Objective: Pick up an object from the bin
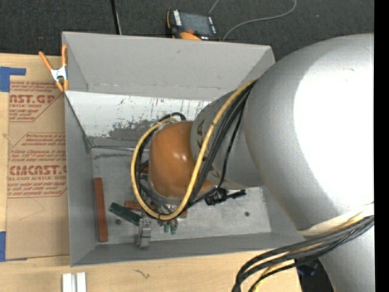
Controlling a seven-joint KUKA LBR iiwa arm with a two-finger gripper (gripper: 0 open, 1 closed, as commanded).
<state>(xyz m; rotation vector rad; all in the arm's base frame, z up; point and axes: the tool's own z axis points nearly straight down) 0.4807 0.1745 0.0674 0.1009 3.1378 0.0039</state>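
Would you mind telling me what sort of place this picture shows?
Probably a robotics lab's bin-picking rig: a large silver arm reaches into a grey metal bin holding small loose parts, like a brown bar.

Robotics lab, seen from above the rig: a large silver robot arm (pixel 316 132) trailing bundled cables (pixel 209 132) reaches into a scratched grey metal bin (pixel 170 59); a wired device (pixel 191 23) lies on dark flooring (pixel 61 5).

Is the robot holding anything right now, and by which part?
Cannot tell: the orange cover hides the hold. By its edge lie a green thing and a grey piece.
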